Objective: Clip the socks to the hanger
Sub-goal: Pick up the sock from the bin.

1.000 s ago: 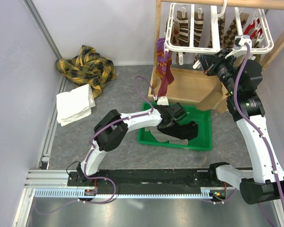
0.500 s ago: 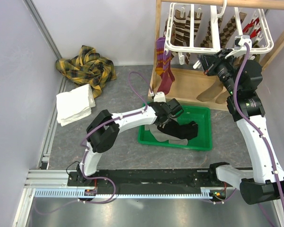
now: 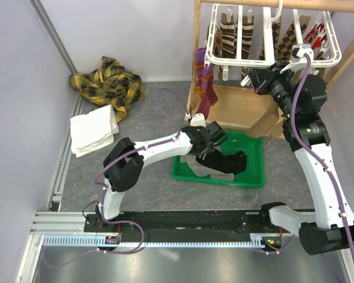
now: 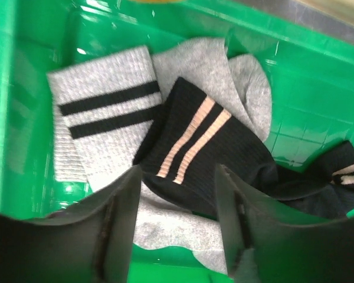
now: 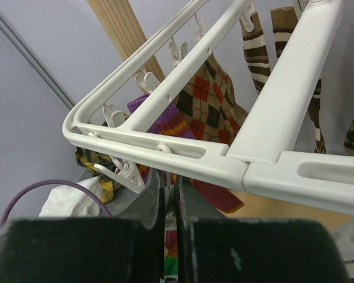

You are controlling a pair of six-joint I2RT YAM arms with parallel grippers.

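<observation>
**One tool wide over the green bin (image 4: 301, 100), one closed under the hanger (image 5: 283, 88)**

I have my left gripper (image 4: 178, 174) spread open directly above a black sock (image 4: 206, 153) with peach stripes. A grey sock (image 4: 106, 106) with dark bands lies just left of it. My right gripper (image 5: 168, 180) is pressed together just beneath the hanger's corner bar. A purple sock (image 5: 165, 118) and an argyle sock (image 5: 209, 88) hang beyond.

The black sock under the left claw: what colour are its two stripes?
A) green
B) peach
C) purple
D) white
B: in the left wrist view the black sock, lying on grey socks in the green bin, shows two peach stripes just beyond the open left claw.
</observation>
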